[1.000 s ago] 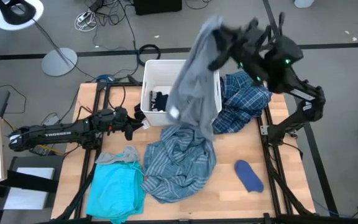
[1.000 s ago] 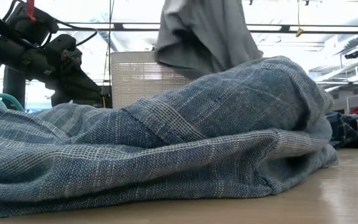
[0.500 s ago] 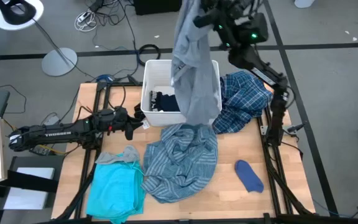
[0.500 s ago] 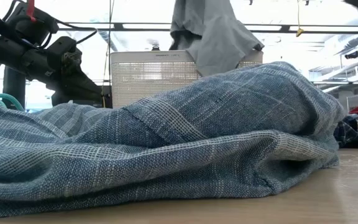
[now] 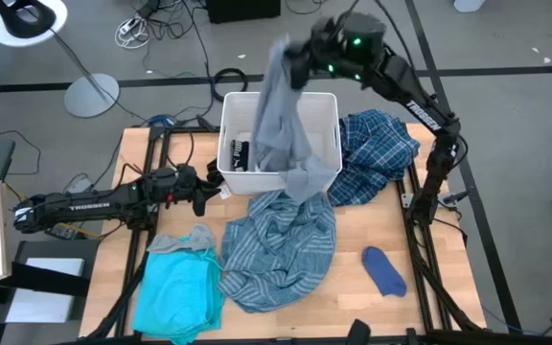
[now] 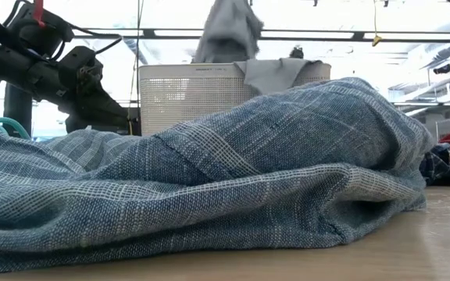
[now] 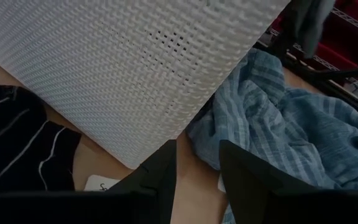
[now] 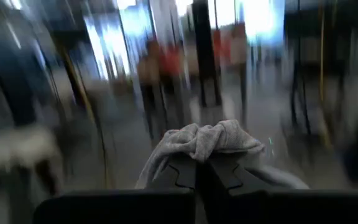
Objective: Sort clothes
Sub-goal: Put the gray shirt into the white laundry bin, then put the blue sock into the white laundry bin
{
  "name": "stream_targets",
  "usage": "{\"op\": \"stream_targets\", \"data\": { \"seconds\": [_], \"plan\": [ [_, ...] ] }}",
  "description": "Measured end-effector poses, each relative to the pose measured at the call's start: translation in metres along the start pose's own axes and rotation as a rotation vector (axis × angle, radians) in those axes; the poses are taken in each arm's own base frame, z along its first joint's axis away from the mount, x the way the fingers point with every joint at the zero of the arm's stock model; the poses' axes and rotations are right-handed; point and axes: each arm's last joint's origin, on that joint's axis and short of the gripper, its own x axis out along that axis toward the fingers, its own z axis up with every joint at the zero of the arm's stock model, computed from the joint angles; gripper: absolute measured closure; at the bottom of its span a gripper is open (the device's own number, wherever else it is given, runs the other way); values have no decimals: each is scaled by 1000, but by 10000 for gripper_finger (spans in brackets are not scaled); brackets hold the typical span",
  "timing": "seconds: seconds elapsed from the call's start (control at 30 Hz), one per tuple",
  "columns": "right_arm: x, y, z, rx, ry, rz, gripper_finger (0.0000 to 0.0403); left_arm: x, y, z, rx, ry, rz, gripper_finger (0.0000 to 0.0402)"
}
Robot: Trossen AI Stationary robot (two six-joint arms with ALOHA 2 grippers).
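Note:
My right gripper (image 5: 293, 59) is high above the white bin's (image 5: 230, 105) far side, shut on the plain grey garment (image 5: 281, 120). The garment hangs down into the bin. Small dark striped pieces (image 5: 242, 153) lie inside the bin. The blue-grey striped shirt (image 5: 281, 244) lies bunched on the table in front of the bin. The turquoise garment (image 5: 175, 292) lies at the near left, and the navy-white plaid shirt (image 5: 377, 153) lies right of the bin. My left gripper (image 7: 197, 165) is open and empty at the bin's near left corner. My right gripper pinches a bunched fold of the grey garment (image 8: 197, 138) between its two shut fingers, which reach about level from the table's right. The garment hangs below them into the bin. Its lower end (image 5: 307, 177) is draped over the bin's near right rim.
A dark striped piece (image 7: 17, 143) lies on the table beside the bin wall (image 7: 135, 62), close to my left gripper. A small blue piece (image 5: 383, 270) lies at the near right. Bare wood shows along the table's near right.
My right gripper has swung toward the table's left with the grey garment, coming over the bin, then gone down. The garment, which first trailed down to the striped shirt, has dropped into the bin, its lower end folding over the near rim.

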Motion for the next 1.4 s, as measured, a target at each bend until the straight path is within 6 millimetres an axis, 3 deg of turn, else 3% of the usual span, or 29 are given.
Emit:
{"op": "stream_targets", "data": {
  "seconds": [0.13, 0.3, 0.53, 0.7, 0.8, 0.93, 1.03, 1.17, 1.4],
  "plan": [
    [4, -3, -50, 2, 458, -77, 399, 0, 0, 0, -1, -2, -1, 275],
    [46, 0, -122, 6, 876, -160, 384, 0, 0, 0, -5, -3, -1, 275],
    [118, 5, -213, -51, 1087, -145, 318, 0, 0, 0, -24, 6, -5, 275],
    [146, -5, -266, 11, 1205, -153, 248, 0, 0, -1, -24, 14, -15, 275],
    [155, -11, -287, 58, 1260, -123, 210, 0, 0, -1, -14, 13, -15, 275],
    [157, -15, -291, 99, 1270, -114, 173, 0, 0, -1, -7, 13, -15, 275],
    [154, -16, -282, 103, 1244, -113, 156, 0, 0, -1, -5, 13, -15, 275],
    [135, -14, -239, 116, 1154, -103, 144, 0, 0, -1, -5, 13, -15, 275],
    [84, -1, -162, 161, 982, -112, 148, 0, 0, -1, -6, 11, -16, 275]
  ]
}}
